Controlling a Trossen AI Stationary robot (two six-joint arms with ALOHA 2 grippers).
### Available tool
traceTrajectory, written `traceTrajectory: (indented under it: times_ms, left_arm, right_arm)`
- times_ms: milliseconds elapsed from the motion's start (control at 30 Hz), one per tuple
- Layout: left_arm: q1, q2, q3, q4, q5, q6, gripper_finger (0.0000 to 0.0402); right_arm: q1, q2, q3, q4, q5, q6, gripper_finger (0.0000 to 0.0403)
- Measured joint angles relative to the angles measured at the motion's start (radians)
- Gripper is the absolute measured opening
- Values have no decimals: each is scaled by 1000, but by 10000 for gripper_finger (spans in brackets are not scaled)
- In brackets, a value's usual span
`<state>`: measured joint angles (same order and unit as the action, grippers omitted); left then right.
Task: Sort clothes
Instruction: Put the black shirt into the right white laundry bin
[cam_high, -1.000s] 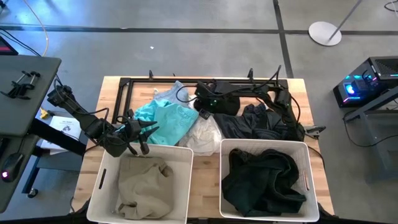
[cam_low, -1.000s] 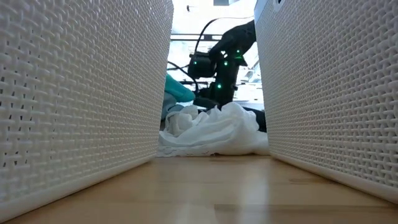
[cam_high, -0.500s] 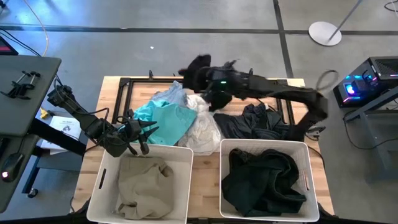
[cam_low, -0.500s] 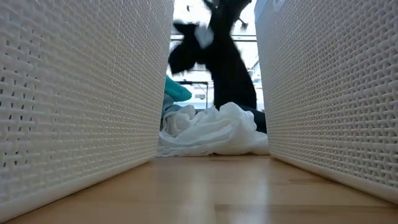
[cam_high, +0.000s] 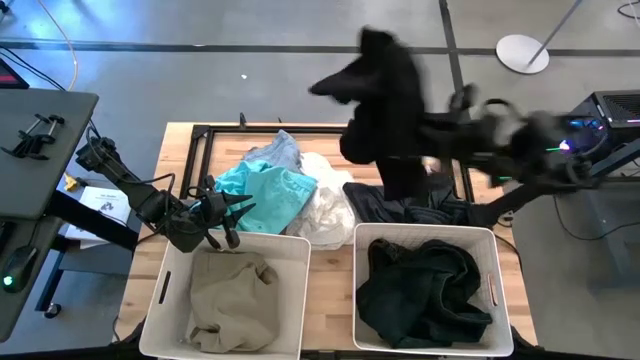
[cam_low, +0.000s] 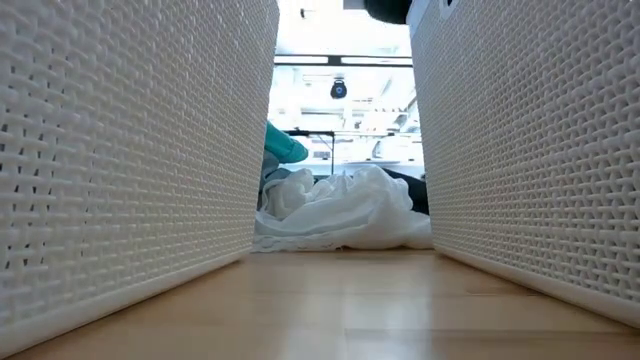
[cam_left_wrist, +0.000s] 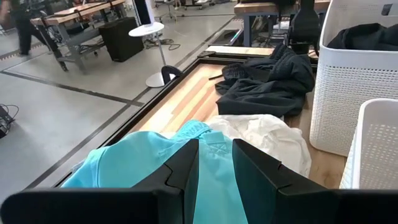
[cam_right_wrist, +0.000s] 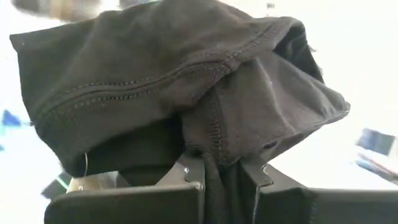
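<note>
So the right pincer is up in the air over the far right part of the desk, clamped tight on a black garment. The wrist camera shows the cloth pinched between the two fingers with the rest bunched up above them, and from overhead the garment hangs off the arm, covering most of the pincer itself. The left pincer sits low by the near left side of the desk, just behind the back rim of the left basket; its fingers stand only narrowly apart with nothing between them, pointing over the teal garment. That teal piece lies in the middle of the desk toward the left, with a pale blue-grey garment just behind it at the far edge and a white garment touching it on its right. From table height the white one is the crumpled heap visible down the gap between the two baskets. A charcoal heap is spread right of the white one, just behind the right basket. The left basket holds a beige garment, and the right one holds a pile of black clothes.
</note>
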<state>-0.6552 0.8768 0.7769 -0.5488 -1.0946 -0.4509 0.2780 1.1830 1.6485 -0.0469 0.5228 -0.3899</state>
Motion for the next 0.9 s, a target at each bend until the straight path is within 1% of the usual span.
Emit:
traceTrajectory:
  times_ms: [67,133,200,267,333,433,467,567,667,767,900]
  left_arm:
    - [0,0,0,0,0,0,90]
    - [0,0,0,0,0,0,90]
    - [0,0,0,0,0,0,90]
    - [0,0,0,0,4,0,90]
    - [0,0,0,0,5,0,90]
    - [0,0,0,0,6,-7,90]
    - [0,0,0,0,6,-9,90]
    - [0,0,0,1,6,-9,90]
    - [0,0,0,3,7,-9,90]
    - [0,0,0,10,8,-9,90]
    - [0,0,0,9,19,-10,90]
  right_arm:
    - [46,-45,1,24,-103,37,19]
    - [81,-83,2,-19,-198,115,19]
    - [117,-120,2,-153,-261,219,19]
    - [159,-145,2,-326,-280,352,19]
    - [212,-147,2,-497,-250,498,19]
    - [305,-113,-14,-680,-137,685,19]
    - [333,-95,-18,-734,-116,731,19]
    - [400,-42,-41,-883,-102,865,19]
    - [454,-16,-88,-904,-71,1025,19]
    - [495,5,-166,-903,-69,1182,19]
    - [554,-9,-308,-912,-62,1515,19]
